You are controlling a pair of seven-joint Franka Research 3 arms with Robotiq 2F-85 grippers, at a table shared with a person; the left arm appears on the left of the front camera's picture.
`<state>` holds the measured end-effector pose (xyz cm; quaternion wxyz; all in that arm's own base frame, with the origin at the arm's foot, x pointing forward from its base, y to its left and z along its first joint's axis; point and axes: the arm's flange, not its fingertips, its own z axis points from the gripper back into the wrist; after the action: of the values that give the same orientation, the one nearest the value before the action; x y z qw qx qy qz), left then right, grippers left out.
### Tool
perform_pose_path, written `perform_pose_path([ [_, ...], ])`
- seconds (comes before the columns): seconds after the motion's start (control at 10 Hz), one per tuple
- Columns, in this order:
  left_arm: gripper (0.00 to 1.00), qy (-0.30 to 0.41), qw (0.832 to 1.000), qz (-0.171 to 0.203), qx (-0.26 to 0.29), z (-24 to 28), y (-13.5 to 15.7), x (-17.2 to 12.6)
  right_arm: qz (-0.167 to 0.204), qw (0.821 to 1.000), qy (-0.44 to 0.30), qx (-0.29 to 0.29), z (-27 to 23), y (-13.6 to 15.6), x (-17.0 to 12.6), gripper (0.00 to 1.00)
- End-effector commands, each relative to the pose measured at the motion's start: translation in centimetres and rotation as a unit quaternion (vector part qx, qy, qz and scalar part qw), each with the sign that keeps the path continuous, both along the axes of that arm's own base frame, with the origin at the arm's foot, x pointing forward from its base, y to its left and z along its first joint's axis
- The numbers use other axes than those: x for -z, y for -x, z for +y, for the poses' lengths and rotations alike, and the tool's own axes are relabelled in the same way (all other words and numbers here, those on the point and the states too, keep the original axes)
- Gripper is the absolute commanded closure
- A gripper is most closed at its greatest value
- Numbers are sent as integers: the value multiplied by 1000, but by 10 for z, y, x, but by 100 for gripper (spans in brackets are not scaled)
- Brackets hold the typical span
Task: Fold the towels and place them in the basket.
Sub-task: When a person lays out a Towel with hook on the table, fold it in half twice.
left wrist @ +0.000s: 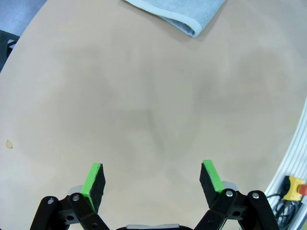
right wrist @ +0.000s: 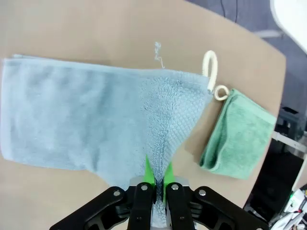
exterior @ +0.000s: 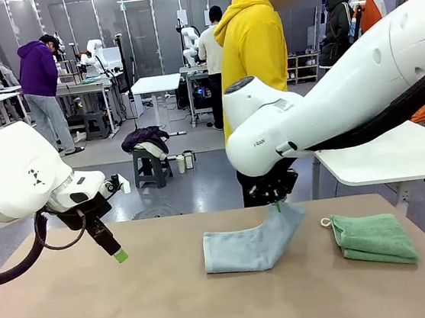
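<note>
— Closest to me is bare tabletop (exterior: 99,310). My left gripper (left wrist: 152,178) hangs over it, fingers spread wide and holding nothing.

— And the right gripper?

— It (right wrist: 155,178) is pinched tight on a corner of the pale grey-blue towel (exterior: 245,241), lifting that corner off the table while the rest lies flat near the middle.

— Where is the other towel?

— I see the mint green towel (exterior: 373,238) folded just beside it toward my right, apart from it, its pale loop (right wrist: 220,92) at the far left corner. A person in a yellow hoodie (exterior: 251,43) stands across the table.
</note>
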<state>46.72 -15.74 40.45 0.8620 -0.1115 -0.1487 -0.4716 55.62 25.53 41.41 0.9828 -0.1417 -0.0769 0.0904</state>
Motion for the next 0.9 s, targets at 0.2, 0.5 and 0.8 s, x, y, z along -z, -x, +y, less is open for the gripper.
perform_pose_path([
  [0.2,0,-4,1000,6,2,0,-4,-4,-9,1000,10,-3,51,10,-9,100],
  [0.5,0,-4,1000,6,2,0,-4,-4,14,1000,12,-5,85,8,8,100],
  [0.8,0,-4,1000,6,2,0,-4,-4,29,999,11,12,109,0,28,100],
])
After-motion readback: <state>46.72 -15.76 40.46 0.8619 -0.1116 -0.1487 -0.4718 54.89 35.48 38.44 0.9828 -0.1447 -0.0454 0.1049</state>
